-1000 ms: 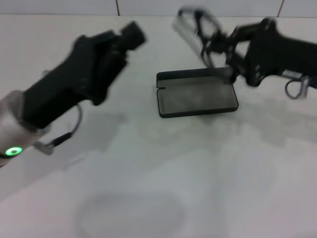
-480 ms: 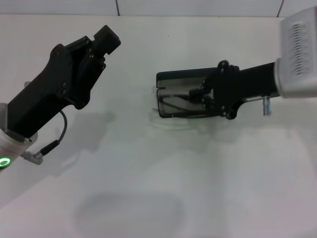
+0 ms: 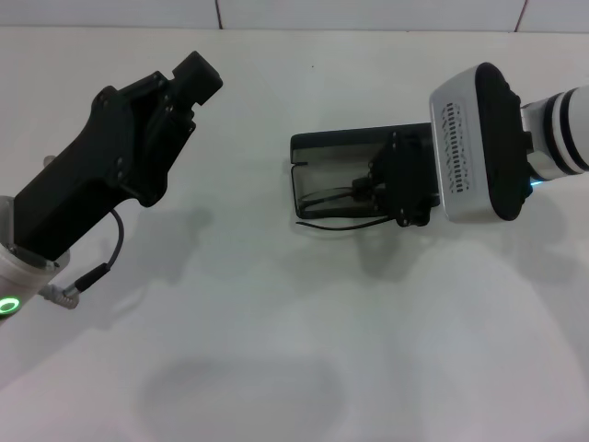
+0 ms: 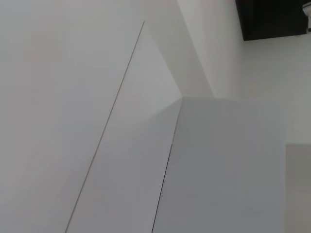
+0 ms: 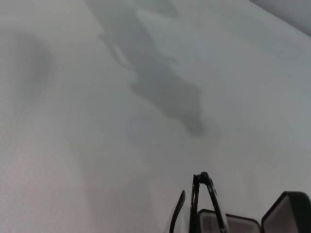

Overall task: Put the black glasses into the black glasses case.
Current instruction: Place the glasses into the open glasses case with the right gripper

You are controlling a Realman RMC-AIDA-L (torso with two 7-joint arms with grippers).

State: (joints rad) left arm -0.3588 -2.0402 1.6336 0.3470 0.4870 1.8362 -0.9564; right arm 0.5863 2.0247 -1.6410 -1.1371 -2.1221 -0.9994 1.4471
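white table [image 3: 276, 322] fills the head view, with a tiled wall edge along the far side. the black glasses case [image 3: 336, 147] lies open on the table right of centre, its raised lid edge toward the far side. the right claw [image 3: 363, 191] is down over the case's open tray, its black body covering the tray's right part, with the white wrist housing just behind it. whether its fingers are apart or together cannot be told. the black glasses [image 3: 324, 204] sit at the claw's tip: thin black wire lines cross the left part of the tray, and one slim temple arm runs along the case's near edge, partly over the table. the right wrist view shows the glasses [image 5: 201, 201] standing on edge close to the camera, with the open case [image 5: 286, 211] just beyond.

compared with half a second ago, the right arm has swung so its white housing is now nearer the case, and the glasses lie lower in the tray. a second ago they were held up in the air behind the case.

the left claw [image 3: 198, 74] hangs parked above the table, well to the left; its state cannot be told, and its pose matches half a second ago.
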